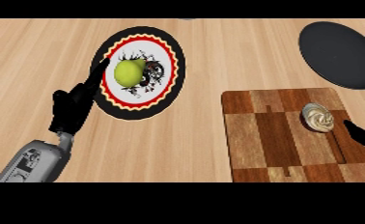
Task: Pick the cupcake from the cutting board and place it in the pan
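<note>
Right hand (354,132) cut off by the frame edge, only a black tip visible, grasp state impossible to tell; swirled cupcake (318,117) just left of that tip, resting on the checkered wooden cutting board (271,136). Dark round pan (335,54) beyond it, cropped at the edge, bare counter (214,44) between. Left hand (75,100) released, fingers straight, overlapping the patterned plate (171,66) rim; green pear (129,72) just right of the fingertips.

Right robot hand (354,132) cut off by the right edge, only a dark tip showing, finger pose unreadable, pan (333,54) cropped at the right edge, plate (140,73) rim partly hidden behind the left robot hand (71,105), grey object at top edge (187,19) too small to identify
</note>
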